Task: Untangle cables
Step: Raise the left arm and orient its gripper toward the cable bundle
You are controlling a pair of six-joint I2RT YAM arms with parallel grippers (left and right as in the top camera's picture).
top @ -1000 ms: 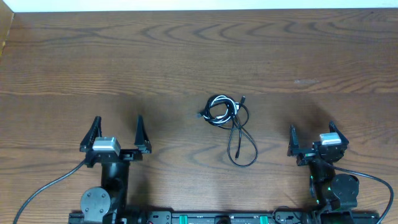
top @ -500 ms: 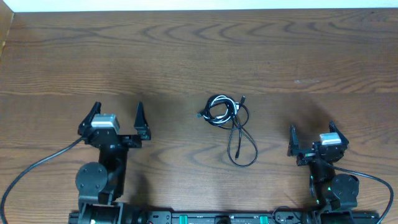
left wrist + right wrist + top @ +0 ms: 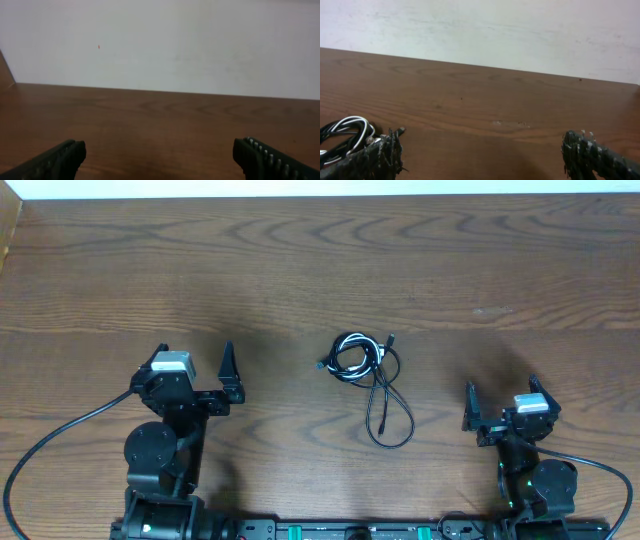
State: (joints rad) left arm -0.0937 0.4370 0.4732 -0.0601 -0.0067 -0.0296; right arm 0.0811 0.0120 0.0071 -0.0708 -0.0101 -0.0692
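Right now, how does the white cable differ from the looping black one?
The white cable is tightly coiled; the black cable trails a long open loop beyond it. White stands out on the table; black blends in. Both are tangled together.

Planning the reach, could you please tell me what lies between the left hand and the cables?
Only bare table separates left hand from cables, per overhead view.

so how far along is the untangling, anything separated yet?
Done: nothing visible. The cables lie in one clump, the white cable coiled in with the black ones, one black loop trailing toward the robot. In hand: nothing; the left gripper and right gripper are open, empty and apart from the clump. Left: the first grasp and all the separating.
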